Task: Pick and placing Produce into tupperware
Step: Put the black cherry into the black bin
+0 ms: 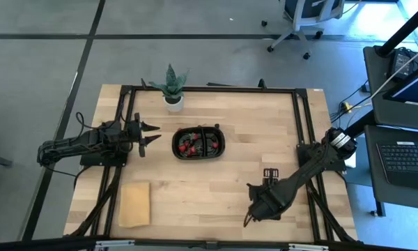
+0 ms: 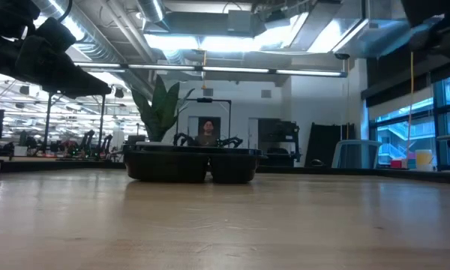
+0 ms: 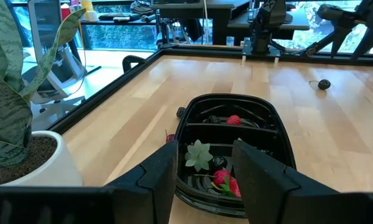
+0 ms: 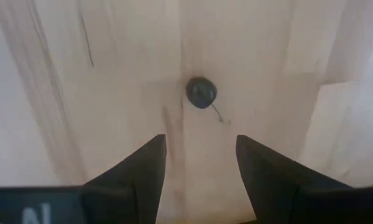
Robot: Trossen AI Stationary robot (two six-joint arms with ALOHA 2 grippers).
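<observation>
The black two-compartment tupperware stands at the table's middle and holds several small red and dark pieces of produce and a pale green bit. It also shows in the low view. My left gripper is open and empty, just left of the tray, its fingers level and pointing at it. My right gripper is open near the table's front right, pointing down. A small dark round piece with a thin stem lies on the wood just beyond its fingertips, untouched.
A potted plant stands at the far edge, left of the tray. A flat tan block lies at the front left. A dark piece lies on the bare wood beyond the tray. A person shows far behind the table.
</observation>
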